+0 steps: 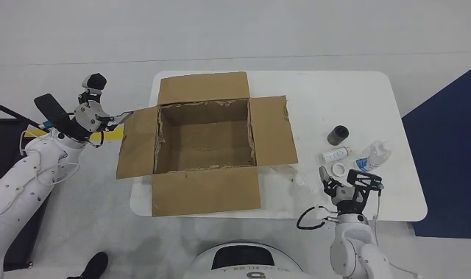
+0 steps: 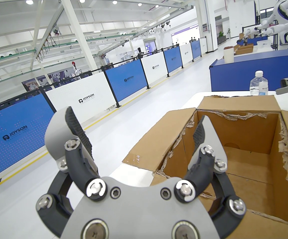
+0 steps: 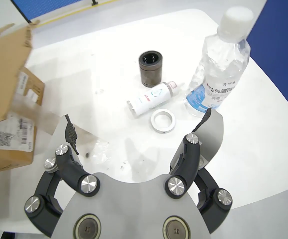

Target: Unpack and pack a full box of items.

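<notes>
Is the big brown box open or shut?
Open. All four flaps of the box are spread outward, and the top view looks straight down to its bare floor.

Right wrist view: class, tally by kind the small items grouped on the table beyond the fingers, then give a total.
Clear bottle, upright: 1
White tube, lying on its side: 1
Dark metal cylinder, upright: 1
Pale ring, lying flat: 1
Total: 4

White arms (image 1: 29,179), black cables (image 1: 309,219) — right gripper (image 3: 139,123) silver-plated, black links (image 3: 183,157), bright screws (image 3: 175,186).
</notes>
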`<state>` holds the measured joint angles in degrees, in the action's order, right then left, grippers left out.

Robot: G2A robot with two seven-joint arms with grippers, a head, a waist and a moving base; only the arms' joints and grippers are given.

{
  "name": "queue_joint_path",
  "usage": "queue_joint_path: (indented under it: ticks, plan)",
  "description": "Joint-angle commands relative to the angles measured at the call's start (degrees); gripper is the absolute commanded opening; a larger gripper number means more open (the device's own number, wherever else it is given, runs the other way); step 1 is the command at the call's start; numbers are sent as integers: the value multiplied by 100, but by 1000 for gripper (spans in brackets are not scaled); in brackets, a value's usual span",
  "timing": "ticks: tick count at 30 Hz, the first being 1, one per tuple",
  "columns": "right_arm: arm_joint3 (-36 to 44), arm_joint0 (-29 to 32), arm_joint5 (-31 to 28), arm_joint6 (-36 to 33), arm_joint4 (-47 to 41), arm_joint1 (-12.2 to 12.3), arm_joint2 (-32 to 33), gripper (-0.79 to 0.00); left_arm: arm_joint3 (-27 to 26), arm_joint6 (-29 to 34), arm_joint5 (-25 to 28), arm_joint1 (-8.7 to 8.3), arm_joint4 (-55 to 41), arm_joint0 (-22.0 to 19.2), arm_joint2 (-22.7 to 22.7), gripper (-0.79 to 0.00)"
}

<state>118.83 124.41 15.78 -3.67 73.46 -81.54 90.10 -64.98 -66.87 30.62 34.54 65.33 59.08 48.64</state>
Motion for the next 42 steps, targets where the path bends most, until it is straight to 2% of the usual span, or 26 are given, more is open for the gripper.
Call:
queue_joint_path:
  ticks: [1, 4, 6, 8, 10, 11, 12, 13, 18, 26, 42]
  plan:
    - [-127, -191, 107, -246, 16, 1, 27, 0, 0, 0, 0, 0, 0, 0, 0, 0]
    - [-276, -377, 274, -567, -112, 2, 172, 0, 0, 0, 0, 0, 0, 0, 0, 0]
    - [-340, -491, 483, -696, -76, -1, 247, -52, 0, 0, 0, 0, 0, 0, 0, 0]
    - [-360, -538, 500, -850, -133, 3, 320, -142, 0, 0, 0, 0, 0, 0, 0, 0]
    - [-351, -544, 502, -977, -222, 7, 430, -268, 0, 0, 0, 0, 0, 0, 0, 0]
    - [-353, -542, 471, -1068, -252, 12, 474, -299, 0, 0, 0, 0, 0, 0, 0, 0]
    - [-351, -548, 453, -1160, -288, 16, 523, -369, 0, 0, 0, 0, 0, 0, 0, 0]
    - [-358, -555, 425, -1256, -287, 21, 557, -400, 0, 0, 0, 0, 0, 0, 0, 0]
    - [-483, -713, 516, -1677, -21, 37, 574, -437, 0, 0, 0, 0, 0, 0, 0, 0]
    - [-763, -958, 620, -2009, 356, 35, 371, -440, 0, 0, 0, 0, 0, 0, 0, 0]
    - [-1188, -1372, 783, -2230, 462, 11, 231, -517, 0, 0, 0, 0, 0, 0, 0, 0]
